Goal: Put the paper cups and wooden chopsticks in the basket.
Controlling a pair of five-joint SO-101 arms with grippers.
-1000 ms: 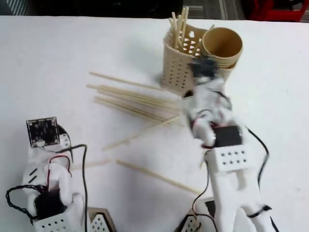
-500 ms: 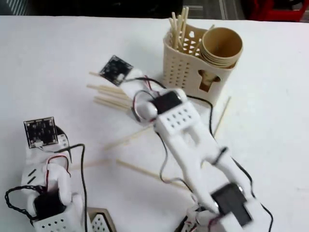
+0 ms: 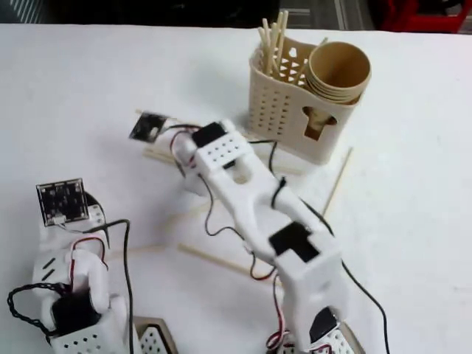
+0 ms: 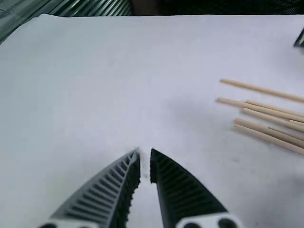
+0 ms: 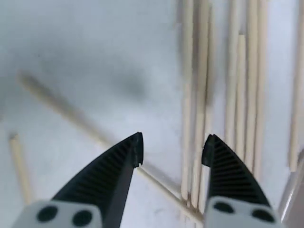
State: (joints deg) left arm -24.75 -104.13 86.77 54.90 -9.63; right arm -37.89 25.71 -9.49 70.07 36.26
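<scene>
wooden chopsticks [image 5: 199,95] lie in a loose bundle on the desk [image 3: 88,74], about mid-way between its left and right edges and left of the basket [image 3: 276,103]. the right hand [image 5: 172,145] hangs right over them. it is spread wide and holds nothing. one jaw is above bare desk and the other above the sticks, so only the bundle's nearer side sits in the gap.

the bundle's long axis runs in line with the hand, so the jaws would close across the sticks, which suits a pinch. a small shift sideways would likely be needed to centre more of them. a single stick [image 5: 71,116] lies slantwise under the jaws and crosses the bundle's end, and it may get caught up in the grip.

the left hand [image 4: 145,154] sits by the near-left corner, all but closed and empty. the bundle's ends are well off to one side of it, so the right arm is plainly the nearer.

the basket stands toward the far edge, right of centre. cups [image 3: 339,70] are nested in its right part and upright sticks [image 3: 273,37] stand in its left part. those upright sticks could be knocked on the way in. a stray stick [image 3: 338,181] lies just right of the basket. another [image 3: 217,259] lies toward the near edge, partly under the right arm.
</scene>
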